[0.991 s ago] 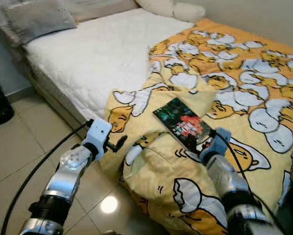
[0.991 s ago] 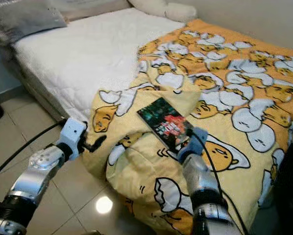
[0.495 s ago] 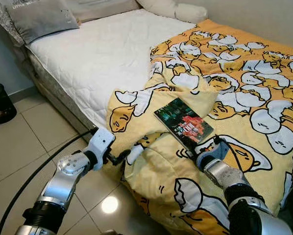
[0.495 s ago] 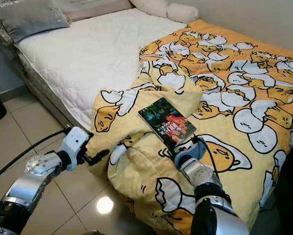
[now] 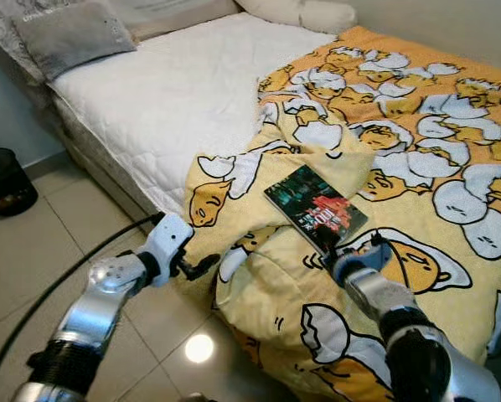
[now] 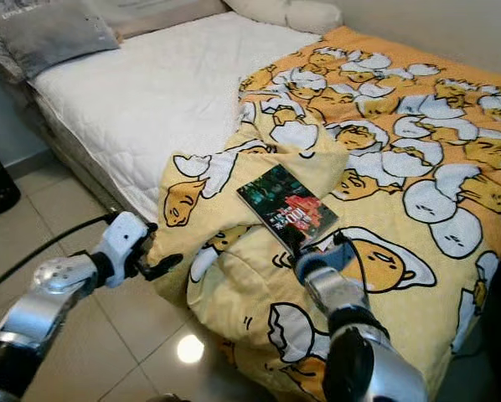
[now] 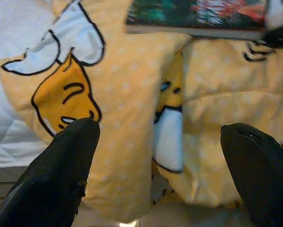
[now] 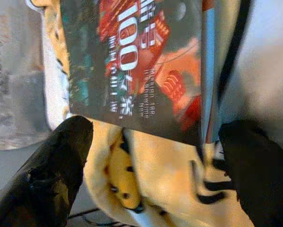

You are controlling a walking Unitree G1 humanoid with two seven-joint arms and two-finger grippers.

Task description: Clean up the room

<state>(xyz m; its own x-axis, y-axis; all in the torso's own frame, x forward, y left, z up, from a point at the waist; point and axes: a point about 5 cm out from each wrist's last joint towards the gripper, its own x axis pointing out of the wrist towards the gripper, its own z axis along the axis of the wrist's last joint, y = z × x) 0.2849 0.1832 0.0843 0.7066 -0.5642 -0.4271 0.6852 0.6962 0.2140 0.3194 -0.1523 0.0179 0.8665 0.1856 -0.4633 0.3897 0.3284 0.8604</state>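
Observation:
A dark book [image 5: 316,209] with a red and green cover lies flat on the rumpled yellow duck-print blanket [image 5: 418,151] near the bed's corner. My right gripper [image 8: 155,156] is open at the book's [image 8: 146,66] near edge, one finger [image 8: 51,170] on each side of that edge. It hovers over the blanket just below the book [image 6: 286,208]. My left gripper [image 5: 198,266] is open too, low beside the blanket fold that hangs off the mattress, with nothing between its fingers [image 7: 61,175]. The book's spine [image 7: 198,16] lies beyond it.
The bare white mattress [image 5: 175,92] runs back to a grey pillow [image 5: 66,33] and white pillows at the head. A black bin [image 5: 3,180] stands on the tiled floor [image 5: 33,268] to the left. A black cable trails from my left arm.
My left gripper barely moved, staying close to the hanging blanket edge. My right arm turned above the blanket at the book's near corner. The camera shifted slightly.

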